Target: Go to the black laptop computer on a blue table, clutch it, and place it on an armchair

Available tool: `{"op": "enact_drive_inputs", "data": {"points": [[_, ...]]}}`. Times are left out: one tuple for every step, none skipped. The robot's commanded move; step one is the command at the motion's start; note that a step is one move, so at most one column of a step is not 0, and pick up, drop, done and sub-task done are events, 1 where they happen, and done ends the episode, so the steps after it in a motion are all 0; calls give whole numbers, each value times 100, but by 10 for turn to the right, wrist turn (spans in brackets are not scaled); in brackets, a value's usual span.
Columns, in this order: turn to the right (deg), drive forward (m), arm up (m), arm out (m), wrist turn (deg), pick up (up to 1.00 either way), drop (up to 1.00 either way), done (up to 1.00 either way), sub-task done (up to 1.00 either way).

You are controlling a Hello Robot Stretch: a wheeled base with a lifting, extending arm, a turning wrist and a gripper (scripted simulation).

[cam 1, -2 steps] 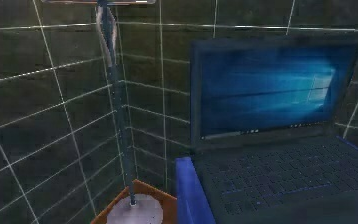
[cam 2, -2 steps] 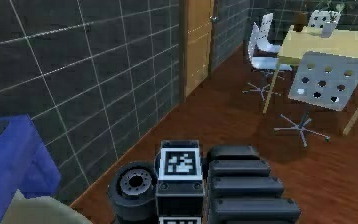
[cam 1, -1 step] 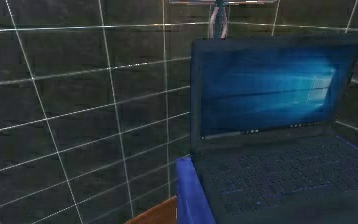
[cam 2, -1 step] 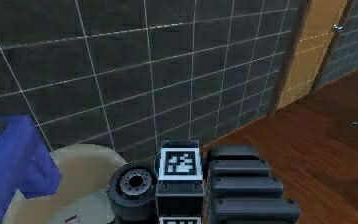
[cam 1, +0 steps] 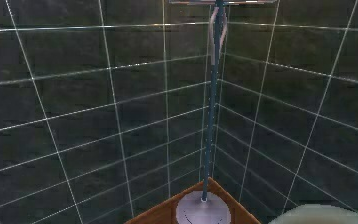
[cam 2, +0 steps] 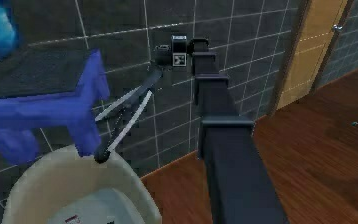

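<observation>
In the arm side view my dark arm (cam 2: 227, 140) rises from the bottom edge to two white marker squares. Left of them the gripper (cam 2: 103, 138) slants down and left on two thin fingers (cam 2: 127, 118). Its tips end at a blue slab-shaped thing (cam 2: 42, 112) with a downward leg, which runs off the left edge. I cannot tell whether the gripper holds anything. A pale, rounded, tub-like seat (cam 2: 57, 180) lies below the fingertips at the bottom left. The dark shape on top of the blue thing, with a bright blue screen, reads as the black laptop.
Dark tiled walls (cam 1: 77, 100) meet in a corner ahead. A thin pole on a round base (cam 1: 205, 208) stands there on wood floor. A pale rounded edge (cam 1: 322, 214) shows at the forward view's bottom right. A wooden door (cam 2: 305, 55) and wood floor (cam 2: 317, 150) lie at the arm side view's right.
</observation>
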Motion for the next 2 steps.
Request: {"op": "enact_drive_inputs", "data": {"points": [[0,0,0,0,390,0,0,0,0],[0,0,-46,0,0,0,0,0,0]]}}
